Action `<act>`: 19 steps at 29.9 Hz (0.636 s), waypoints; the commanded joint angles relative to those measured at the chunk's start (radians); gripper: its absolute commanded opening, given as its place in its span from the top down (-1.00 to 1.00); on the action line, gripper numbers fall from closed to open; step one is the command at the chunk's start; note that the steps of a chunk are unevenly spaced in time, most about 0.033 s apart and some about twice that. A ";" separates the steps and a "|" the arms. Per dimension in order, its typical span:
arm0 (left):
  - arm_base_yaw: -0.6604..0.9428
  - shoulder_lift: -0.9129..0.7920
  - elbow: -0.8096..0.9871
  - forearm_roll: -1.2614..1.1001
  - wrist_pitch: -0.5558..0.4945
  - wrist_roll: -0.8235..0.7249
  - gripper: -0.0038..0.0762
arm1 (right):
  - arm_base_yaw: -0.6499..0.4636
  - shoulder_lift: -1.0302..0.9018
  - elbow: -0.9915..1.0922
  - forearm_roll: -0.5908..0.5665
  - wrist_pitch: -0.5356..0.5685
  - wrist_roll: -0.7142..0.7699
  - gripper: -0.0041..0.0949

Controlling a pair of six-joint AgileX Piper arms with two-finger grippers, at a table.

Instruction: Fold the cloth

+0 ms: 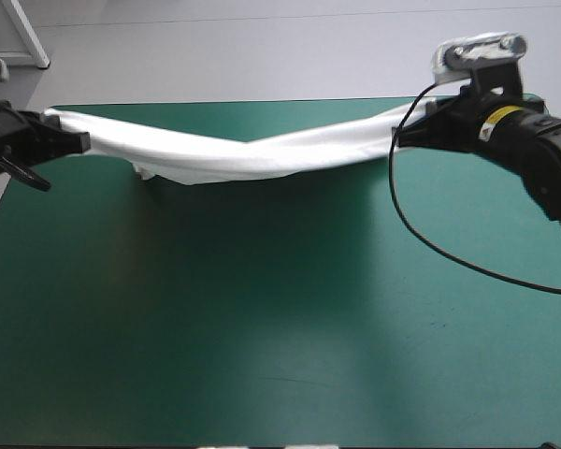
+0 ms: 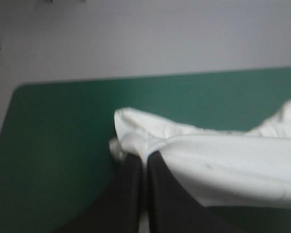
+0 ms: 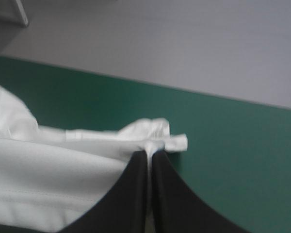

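Teal-green worktop stretches under the white T-shirt, strung as a sagging band near the worktop's far edge. Its ends are clenched in the left claw and right claw. Step seems the stretch-out; next, raise it higher with even tension.

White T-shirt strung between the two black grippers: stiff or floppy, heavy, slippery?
Likely floppy: the white short-sleeved T-shirt sags mid-span between left gripper and right gripper. Probably light: small pinches at its ends carry it. Bunched ends might slip under harder pull.
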 commanded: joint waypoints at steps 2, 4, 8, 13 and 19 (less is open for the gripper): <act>-0.004 -0.028 -0.214 0.004 -0.120 0.002 0.93 | -0.002 -0.038 -0.229 -0.083 -0.055 -0.001 0.95; -0.004 -0.028 -0.278 0.006 -0.150 0.031 0.93 | -0.002 -0.038 -0.312 -0.101 -0.055 -0.003 0.95; -0.004 -0.028 -0.390 0.048 -0.217 0.040 0.93 | -0.002 -0.038 -0.486 -0.105 -0.064 -0.031 0.95; -0.004 -0.028 -0.484 0.092 -0.280 0.050 0.93 | -0.002 -0.038 -0.608 -0.105 -0.071 -0.055 0.95; -0.004 -0.004 -0.497 0.078 -0.340 0.138 0.93 | -0.002 -0.008 -0.616 -0.086 -0.156 -0.055 0.96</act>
